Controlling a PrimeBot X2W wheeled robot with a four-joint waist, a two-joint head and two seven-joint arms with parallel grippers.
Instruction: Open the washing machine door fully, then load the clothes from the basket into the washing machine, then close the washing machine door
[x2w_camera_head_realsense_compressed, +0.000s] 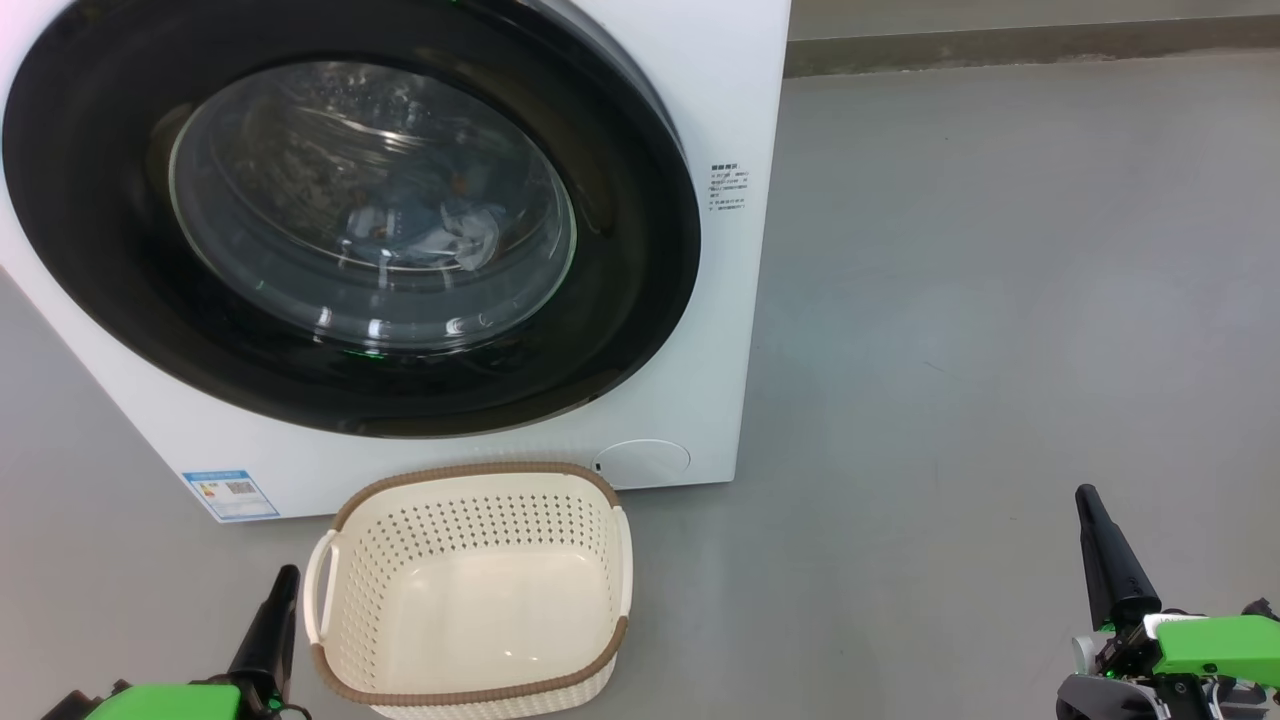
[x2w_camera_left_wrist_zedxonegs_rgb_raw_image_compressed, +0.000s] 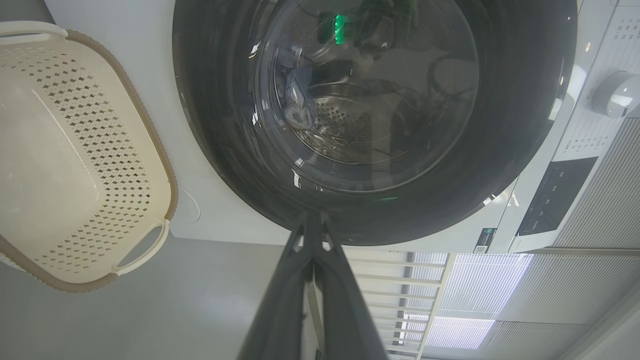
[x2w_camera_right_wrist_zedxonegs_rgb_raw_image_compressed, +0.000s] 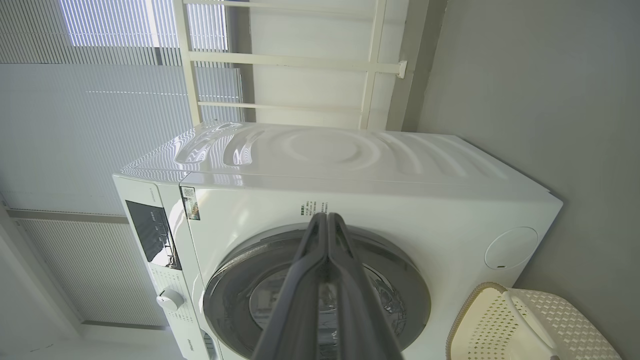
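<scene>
Now, head view, door: the washing machine door (x2w_camera_head_realsense_compressed: 350, 215) lies closed against the front of the washing machine (x2w_camera_head_realsense_compressed: 720, 100). Whether it has latched I cannot tell.
Head view, clothes: the clothes (x2w_camera_head_realsense_compressed: 440, 225) show as pale blue cloth behind the door's glass, low inside the machine.
Head view, basket: the basket (x2w_camera_head_realsense_compressed: 470, 692) stands on the floor (x2w_camera_head_realsense_compressed: 950, 350) just in front of the machine's lower front edge, below the door, with nothing in it.
Head view, arms: the left end effector (x2w_camera_head_realsense_compressed: 286, 580) is clenched on nothing, just beside the basket's left side. The right end effector (x2w_camera_head_realsense_compressed: 1090, 505) is also clenched and bare, well apart from the basket and out past the machine's right front corner.
Left wrist view, aim: the left end effector (x2w_camera_left_wrist_zedxonegs_rgb_raw_image_compressed: 312, 220) points its closed tip at the black rim of the washing machine door (x2w_camera_left_wrist_zedxonegs_rgb_raw_image_compressed: 375, 100).
Left wrist view, load: the clothes (x2w_camera_left_wrist_zedxonegs_rgb_raw_image_compressed: 297, 100) lie against the steel drum (x2w_camera_left_wrist_zedxonegs_rgb_raw_image_compressed: 340, 125). The empty basket (x2w_camera_left_wrist_zedxonegs_rgb_raw_image_compressed: 167, 170) sits off to one side.
Right wrist view, aim: the right end effector (x2w_camera_right_wrist_zedxonegs_rgb_raw_image_compressed: 327, 220), fingers pressed together, looks at the washing machine (x2w_camera_right_wrist_zedxonegs_rgb_raw_image_compressed: 350, 155) from farther back. The washing machine door (x2w_camera_right_wrist_zedxonegs_rgb_raw_image_compressed: 240, 285) and a corner of the basket (x2w_camera_right_wrist_zedxonegs_rgb_raw_image_compressed: 480, 320) are in sight.
Key relation: the door lies ahead of and above both end effectors. It is round, so it has no long axis. The left arm is the nearer one.
Stage, as a judgement: loading and closing look done. At most a firmer push on the door remains, and that would suit the left arm.
</scene>
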